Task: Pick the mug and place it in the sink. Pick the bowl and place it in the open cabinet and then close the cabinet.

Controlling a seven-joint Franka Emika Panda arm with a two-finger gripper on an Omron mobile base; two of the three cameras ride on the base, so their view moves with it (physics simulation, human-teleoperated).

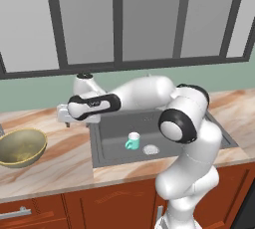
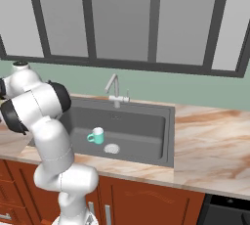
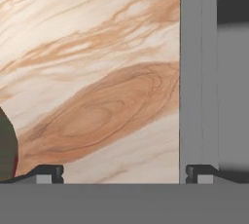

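The tool (image 3: 124,172) hung released, jaws wide and holding nothing, over the marble surface (image 1: 69,158) at the sink's (image 1: 107,146) left rim. The mug (image 1: 132,141) stood upright in the sink, beside the drain (image 1: 151,149). The bowl (image 1: 20,147) sat well left on the surface, apart from the tool. A faucet (image 2: 114,89) rose behind the sink, below grey windows (image 2: 122,16). Reddish-brown drawers (image 1: 35,213) ran under the surface.
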